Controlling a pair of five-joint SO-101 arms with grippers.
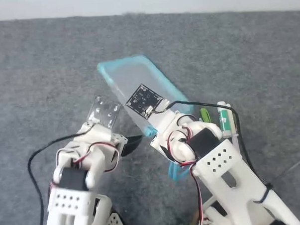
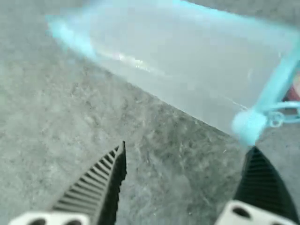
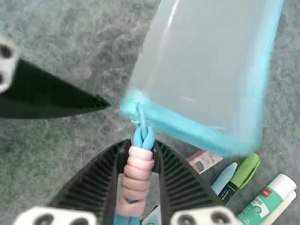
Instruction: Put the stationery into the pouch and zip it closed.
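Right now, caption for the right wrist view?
Right fingers clamp the zipper pull of the pouch; stationery lies beside it.

No word or number can be made out. The glue stick [image 3: 262, 202] carries a green-and-white label with a small red mark and fine print, too small to read. The pink eraser [image 3: 204, 161] bears a dark printed patch, and its lettering is illegible.

The right gripper [image 3: 139, 146] squeezes a pink bumpy pull [image 3: 136, 174] tied to a corner of the clear, blue-edged pouch [image 3: 206, 61]. Near the pouch on the grey table [image 3: 56, 47] lie a green marker [image 3: 244, 172], a blue pen [image 3: 224, 178], a glue stick [image 3: 265, 199] and a small pink thing [image 3: 204, 161], maybe an eraser.
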